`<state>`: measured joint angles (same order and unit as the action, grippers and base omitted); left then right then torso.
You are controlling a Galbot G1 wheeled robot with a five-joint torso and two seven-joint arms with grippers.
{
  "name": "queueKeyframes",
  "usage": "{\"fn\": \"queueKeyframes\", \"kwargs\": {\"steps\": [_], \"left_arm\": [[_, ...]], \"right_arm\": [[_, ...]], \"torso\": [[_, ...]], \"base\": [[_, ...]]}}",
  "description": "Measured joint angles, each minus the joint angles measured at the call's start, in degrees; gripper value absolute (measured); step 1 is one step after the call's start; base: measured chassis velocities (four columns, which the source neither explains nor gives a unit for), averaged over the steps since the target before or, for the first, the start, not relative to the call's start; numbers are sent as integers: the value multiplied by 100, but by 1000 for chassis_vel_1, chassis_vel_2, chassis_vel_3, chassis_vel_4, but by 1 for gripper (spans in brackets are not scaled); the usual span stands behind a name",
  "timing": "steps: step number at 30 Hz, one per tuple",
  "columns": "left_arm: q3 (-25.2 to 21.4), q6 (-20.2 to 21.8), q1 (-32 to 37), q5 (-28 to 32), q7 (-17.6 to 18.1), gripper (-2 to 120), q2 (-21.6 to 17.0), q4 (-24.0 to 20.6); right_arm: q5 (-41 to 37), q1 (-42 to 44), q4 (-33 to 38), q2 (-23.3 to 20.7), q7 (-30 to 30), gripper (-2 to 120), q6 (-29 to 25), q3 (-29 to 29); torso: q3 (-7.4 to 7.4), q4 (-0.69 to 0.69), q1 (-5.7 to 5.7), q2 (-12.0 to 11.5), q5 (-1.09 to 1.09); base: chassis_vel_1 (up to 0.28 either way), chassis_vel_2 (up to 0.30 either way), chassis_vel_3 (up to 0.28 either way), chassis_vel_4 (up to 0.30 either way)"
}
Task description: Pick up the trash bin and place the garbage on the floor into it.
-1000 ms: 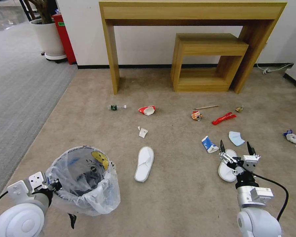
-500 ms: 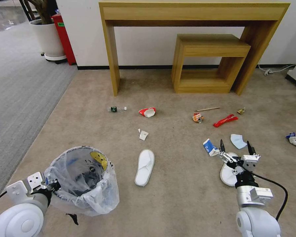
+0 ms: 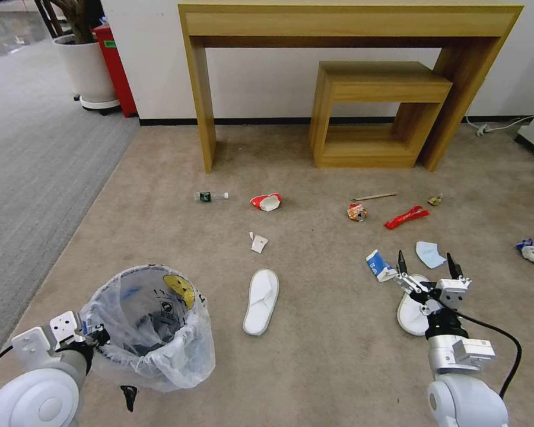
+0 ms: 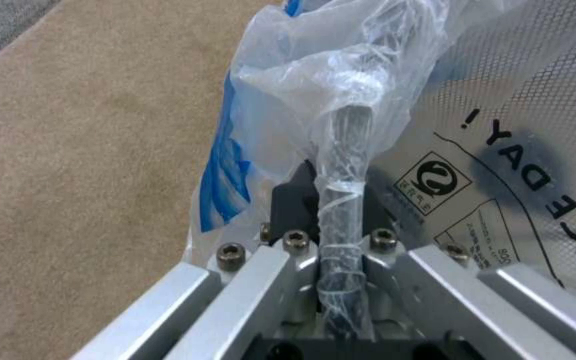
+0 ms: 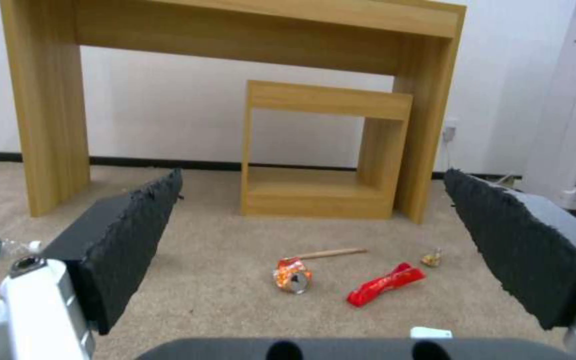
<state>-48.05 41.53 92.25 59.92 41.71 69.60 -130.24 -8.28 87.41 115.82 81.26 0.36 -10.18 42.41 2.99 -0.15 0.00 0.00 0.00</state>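
Where the beige short-pile carpet floor (image 3: 314, 367) fills most of the head view, a grey ribbed carpet (image 3: 29, 172) borders it along the left edge, and a white wall with a dark skirting closes the top of the frame. Against that wall stands a tall light-wood console table (image 3: 350, 24) with a smaller light-wood nesting table (image 3: 380, 89) tucked under it; a white planter (image 3: 92, 68) and a red box (image 3: 115, 59) sit in the upper left corner. In the lower left, the small round light trash bin lined with a crinkled clear plastic bag (image 3: 151, 326) is gripped at its rim by the left gripper (image 4: 341, 235), whose fingers are clenched on the bag-covered edge. The right gripper (image 3: 428, 265) hangs at lower right with its fingers spread wide, over a white slipper (image 3: 410, 308). A second white slipper (image 3: 261, 301) lies at lower centre. Across the middle of the frame lie a tiny bottle (image 3: 210, 196), a red-white paper cup (image 3: 266, 201), a white paper scrap (image 3: 258, 242), a blue-white carton (image 3: 378, 265), a crushed orange drink can (image 3: 356, 212), a wooden stick (image 3: 374, 196) and a red wrapper (image 3: 406, 217).
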Motion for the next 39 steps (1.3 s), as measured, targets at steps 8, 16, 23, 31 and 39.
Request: {"fn": "queueKeyframes", "kwargs": {"steps": [8,16,23,31,39], "left_arm": [[31,-31,65,-98,-29,0,33,-55],[-13,-47,147,-103,-46,0,46,-130],[-17,-62,172,-116,-56,0,68,-170],[-24,-88,207,-149,-83,0,77,-181],[-27,-110,232,-184,-116,0,83,-190]], "right_arm": [[1,8,48,1,5,100,52,12],[72,37,60,39,3,100,52,2],[92,92,98,56,-7,100,25,21],[103,132,109,74,-36,100,-28,34],[119,139,109,90,-54,100,-49,40]], "torso": [[0,0,0,0,0],[0,0,0,0,0],[0,0,0,0,0],[0,0,0,0,-1],[0,0,0,0,0]], "base": [[0,0,0,0],[0,0,0,0],[19,29,-48,-31],[62,85,-68,-76],[28,30,-24,-26]]}}
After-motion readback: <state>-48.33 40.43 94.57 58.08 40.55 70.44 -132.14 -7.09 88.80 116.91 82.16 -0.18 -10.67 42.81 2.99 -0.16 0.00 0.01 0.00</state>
